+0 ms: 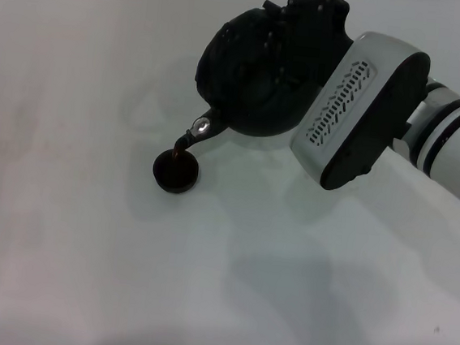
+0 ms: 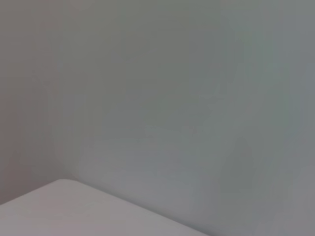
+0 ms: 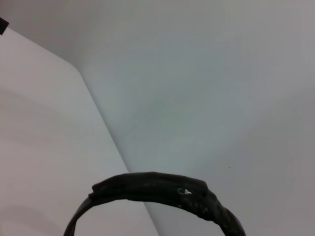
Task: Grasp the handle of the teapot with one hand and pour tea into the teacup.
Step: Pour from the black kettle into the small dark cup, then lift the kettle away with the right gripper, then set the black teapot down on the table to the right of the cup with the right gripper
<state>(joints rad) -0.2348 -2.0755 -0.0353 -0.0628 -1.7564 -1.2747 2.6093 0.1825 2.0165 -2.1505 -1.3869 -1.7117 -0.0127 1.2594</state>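
Note:
In the head view the round matte-black teapot [image 1: 247, 76] hangs tilted above the white table, its black-tipped spout [image 1: 202, 127] pointing down at the teacup [image 1: 175, 170]. A thin brown stream runs from the spout into the small dark cup, which stands on the table. My right gripper [image 1: 308, 19] is on top of the pot, shut on the handle and holding it up. The right wrist view shows the black ribbed handle [image 3: 157, 189] as an arch. My left gripper is out of view.
The white table [image 1: 84, 248] spreads to the left and front of the cup. My right arm's white wrist housing [image 1: 354, 111] sits right of the pot. The left wrist view shows only a table corner [image 2: 59, 211] and a plain grey surface beyond it.

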